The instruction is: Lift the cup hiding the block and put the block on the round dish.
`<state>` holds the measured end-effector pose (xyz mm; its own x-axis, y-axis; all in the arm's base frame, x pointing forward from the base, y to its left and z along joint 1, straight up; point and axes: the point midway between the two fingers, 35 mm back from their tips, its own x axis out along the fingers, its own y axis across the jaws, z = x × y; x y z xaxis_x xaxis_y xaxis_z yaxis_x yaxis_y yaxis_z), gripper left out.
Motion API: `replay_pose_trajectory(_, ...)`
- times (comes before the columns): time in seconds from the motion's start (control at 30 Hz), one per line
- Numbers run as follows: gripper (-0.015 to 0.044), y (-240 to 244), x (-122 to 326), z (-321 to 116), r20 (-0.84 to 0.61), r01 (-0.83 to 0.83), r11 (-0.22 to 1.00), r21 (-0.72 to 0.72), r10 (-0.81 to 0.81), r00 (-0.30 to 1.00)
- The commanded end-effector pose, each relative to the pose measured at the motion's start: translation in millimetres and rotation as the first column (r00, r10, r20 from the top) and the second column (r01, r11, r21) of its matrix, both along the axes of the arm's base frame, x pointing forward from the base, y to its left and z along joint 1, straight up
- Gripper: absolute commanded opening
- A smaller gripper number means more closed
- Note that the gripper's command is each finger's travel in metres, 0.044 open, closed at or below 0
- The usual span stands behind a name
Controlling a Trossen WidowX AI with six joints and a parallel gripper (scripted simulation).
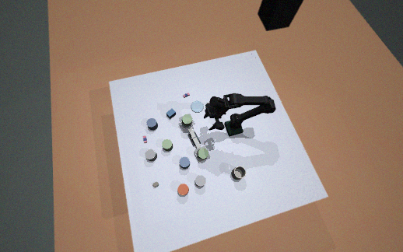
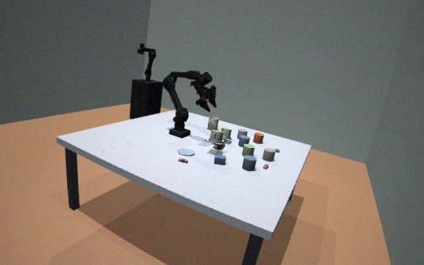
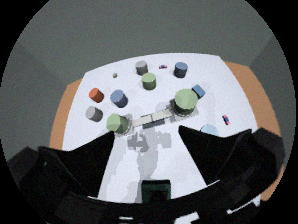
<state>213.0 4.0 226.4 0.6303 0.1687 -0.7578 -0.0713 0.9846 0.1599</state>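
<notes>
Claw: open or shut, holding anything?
Open, holding nothing. The claw hangs in the air above the table, fingers spread apart, well above the two green cups on the balance.

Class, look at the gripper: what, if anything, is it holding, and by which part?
Nothing is held. The gripper is open and hangs in the air above the table, apart from the two green cups on the balance.
</notes>
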Motion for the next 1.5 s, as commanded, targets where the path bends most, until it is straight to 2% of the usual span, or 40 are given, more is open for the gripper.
replay_pose_trajectory(0.0, 0.044, 5, 8, -4, -0.074, 0.069, 0.996, 0.064, -0.065, 0.995)
replay_pose_trajectory(0.3, 0.044, 22, 27, -13, -0.269, 0.279, 0.944, 0.178, -0.226, 0.936)
replay_pose_trajectory(0.6, 0.044, 45, 46, -27, -0.456, 0.503, 0.843, 0.19, -0.378, 0.806)
replay_pose_trajectory(1.0, 0.044, 87, 67, -53, -0.625, 0.763, 0.641, 0.08, -0.564, 0.54)
replay_pose_trajectory(1.23, 0.044, 116, 76, -74, -0.658, 0.865, 0.501, -0.017, -0.657, 0.367)
replay_pose_trajectory(1.47, 0.044, 139, 77, -92, -0.65, 0.944, 0.307, -0.117, -0.743, 0.161)
